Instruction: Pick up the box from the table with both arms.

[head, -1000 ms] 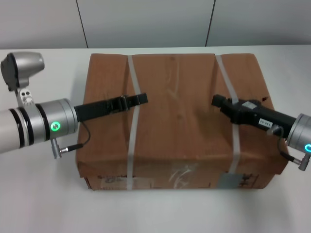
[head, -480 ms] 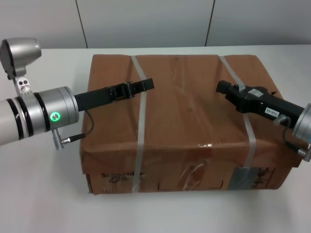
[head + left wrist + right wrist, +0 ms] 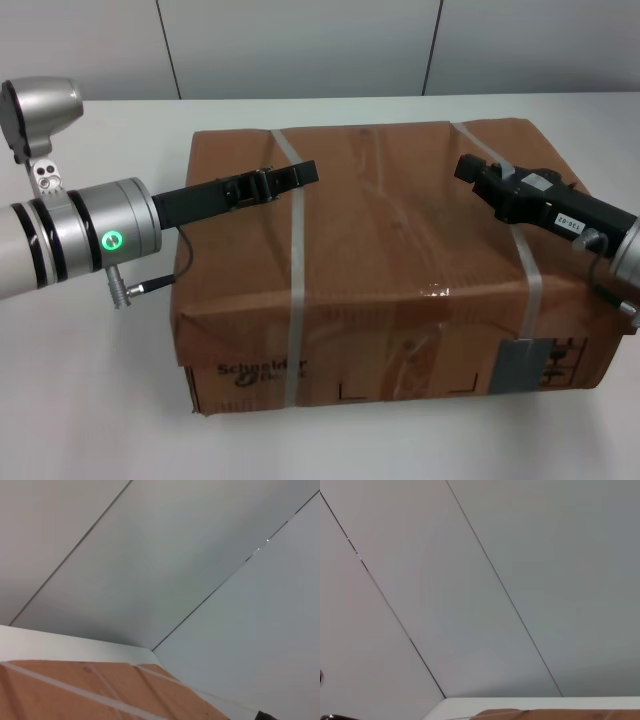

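Box is held just above table, its underside hidden. Left gripper and right gripper lie over its top; finger state of either cannot be told.

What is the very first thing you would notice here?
A big brown cardboard box with two whitish straps is held just above the middle of the white table. Two silver robot arms reach over its top, the black left gripper near one strap and the black right gripper near the other.
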Tool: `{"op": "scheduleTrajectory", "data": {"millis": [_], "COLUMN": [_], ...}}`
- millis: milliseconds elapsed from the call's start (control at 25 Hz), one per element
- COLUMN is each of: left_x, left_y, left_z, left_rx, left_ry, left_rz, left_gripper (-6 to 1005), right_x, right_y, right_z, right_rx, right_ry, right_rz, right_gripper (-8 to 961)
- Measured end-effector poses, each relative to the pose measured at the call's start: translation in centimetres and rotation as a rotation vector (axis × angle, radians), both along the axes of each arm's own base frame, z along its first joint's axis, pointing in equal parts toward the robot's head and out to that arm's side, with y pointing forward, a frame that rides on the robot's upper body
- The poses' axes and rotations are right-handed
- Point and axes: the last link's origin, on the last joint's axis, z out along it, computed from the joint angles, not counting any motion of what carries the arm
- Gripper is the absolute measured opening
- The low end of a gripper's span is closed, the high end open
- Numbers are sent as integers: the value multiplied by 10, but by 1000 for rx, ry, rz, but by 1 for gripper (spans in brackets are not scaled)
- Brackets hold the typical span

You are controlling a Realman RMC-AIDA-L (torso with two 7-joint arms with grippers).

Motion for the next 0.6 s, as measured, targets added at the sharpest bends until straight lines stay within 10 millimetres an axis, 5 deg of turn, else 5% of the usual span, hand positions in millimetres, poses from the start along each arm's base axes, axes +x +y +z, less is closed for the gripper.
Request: {"op": "scheduleTrajectory", "data": {"millis": [600], "left_x": [-1], "left_y": [0], "left_z": [1], "left_rx": [5], "left_ry": [-4], "left_rz": [5], "left_gripper": [85], "right_x": [0], "right_y": [0], "right_z": [1], "right_rx": [3], "right_ry": [2], "right_rz": [1], "right_gripper": [53]}}
